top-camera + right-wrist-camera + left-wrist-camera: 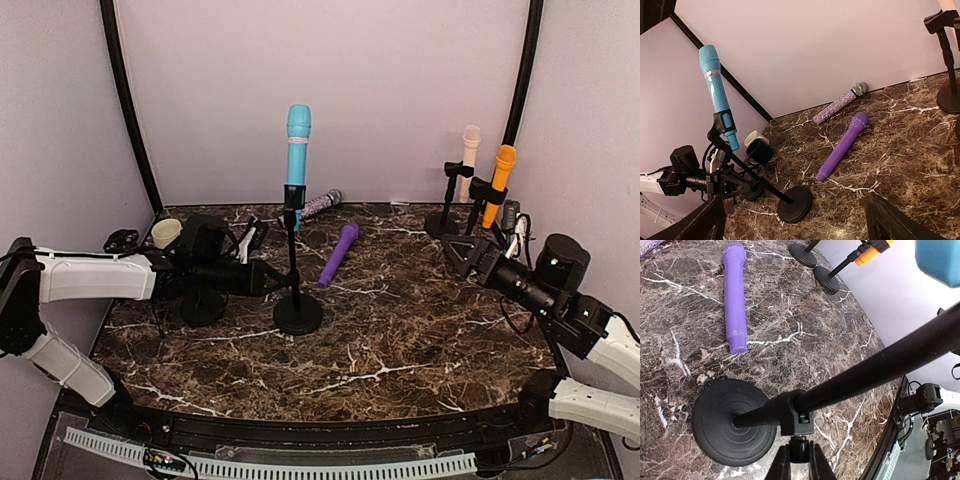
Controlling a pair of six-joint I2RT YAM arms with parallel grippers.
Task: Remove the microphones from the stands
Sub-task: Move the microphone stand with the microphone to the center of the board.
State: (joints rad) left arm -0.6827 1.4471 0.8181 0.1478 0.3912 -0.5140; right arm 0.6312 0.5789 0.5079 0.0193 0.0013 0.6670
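A blue microphone (297,150) stands upright in the clip of a black stand (293,245) with a round base (298,316) at the table's middle. My left gripper (278,278) reaches in from the left, low on the pole. In the left wrist view the left gripper (800,452) is shut on the knob of the stand's collar (792,415), just above the base (725,425). The microphone's blue end (940,260) shows at the top right. My right gripper (458,256) hovers open at the right, well apart from the stand. In the right wrist view its fingers (705,222) frame the stand's base (795,204).
A purple microphone (338,254) lies flat behind the stand, and a glittery one (320,204) lies by the back wall. Two more stands at the back right hold an orange microphone (498,180) and a cream one (468,160). A cream cup (165,232) and a dark mug (759,150) sit at the left.
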